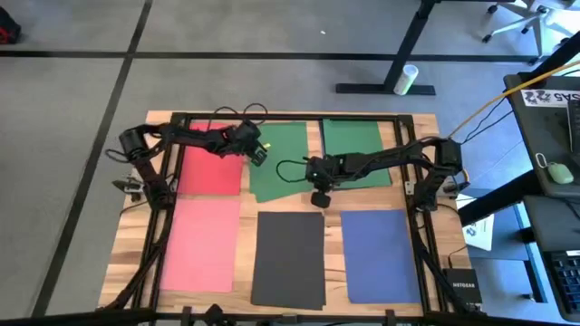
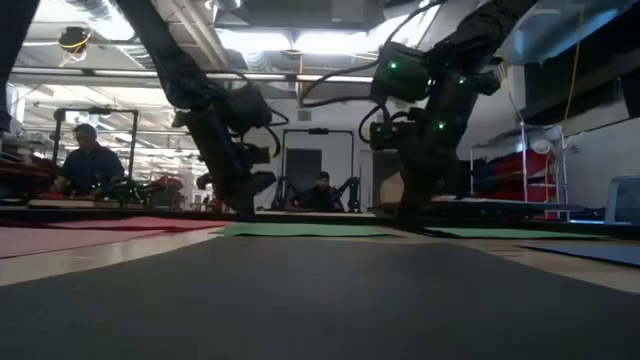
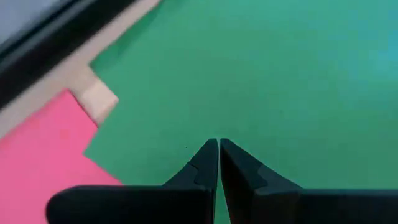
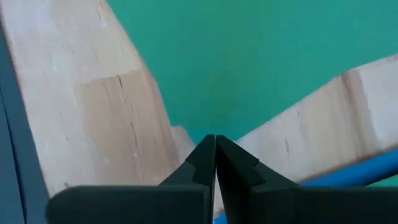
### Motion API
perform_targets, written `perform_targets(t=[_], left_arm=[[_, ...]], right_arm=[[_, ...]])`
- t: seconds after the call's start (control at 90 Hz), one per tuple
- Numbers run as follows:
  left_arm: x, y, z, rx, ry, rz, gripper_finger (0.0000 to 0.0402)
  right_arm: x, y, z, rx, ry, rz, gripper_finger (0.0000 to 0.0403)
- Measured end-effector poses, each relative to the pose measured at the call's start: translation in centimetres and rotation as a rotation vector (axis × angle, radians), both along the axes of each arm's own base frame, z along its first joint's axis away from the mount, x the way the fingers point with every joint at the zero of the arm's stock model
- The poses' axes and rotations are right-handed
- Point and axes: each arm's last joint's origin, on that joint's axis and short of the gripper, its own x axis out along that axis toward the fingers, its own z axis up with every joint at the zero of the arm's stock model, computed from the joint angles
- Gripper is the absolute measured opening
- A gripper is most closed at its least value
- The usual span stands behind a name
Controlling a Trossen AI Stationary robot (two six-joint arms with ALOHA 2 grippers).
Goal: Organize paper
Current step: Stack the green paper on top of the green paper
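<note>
Several sheets of paper lie flat on the wooden table [image 1: 331,217]: red [image 1: 210,163] at the far left, pink [image 1: 201,244] in front of it, a tilted green sheet [image 1: 279,163] in the middle, a second green one [image 1: 355,145] at the far right, dark grey [image 1: 290,258] and blue [image 1: 381,255] near the front. My left gripper [image 1: 259,154] is shut, its tips down on the tilted green sheet [image 3: 267,74] beside the red sheet [image 3: 43,168]. My right gripper [image 1: 319,196] is shut at that sheet's near right corner [image 4: 214,74]. My left gripper's shut fingertips [image 3: 208,152] press down on the tilted green sheet just inside its left edge [image 3: 124,146], coming from above. The sheet lies flat on the table. My right gripper's shut fingertips [image 4: 205,149] come down from above on the sheet's near right corner [image 4: 211,127], which lies on the wood.
A black frame [image 1: 272,116] runs round the table and carries both arm bases. Bare wood [image 4: 93,93] shows between the sheets. Beyond the table stand desks, a white cylinder [image 1: 405,80] on the floor, and people [image 2: 88,160] in the room behind.
</note>
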Motion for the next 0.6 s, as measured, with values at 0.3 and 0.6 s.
perform_targets(t=[0.3,0.6], left_arm=[[-0.1,-0.4,1.2,0.018,-0.01,-0.007,0.0],[-0.6,-0.5,1.0,-0.012,0.038,0.005,0.0]], right_arm=[[0.6,0.0,-1.5,0.029,0.006,-0.014,0.0],[0.5,0.0,-1.6,0.063,0.013,-0.084,0.0]])
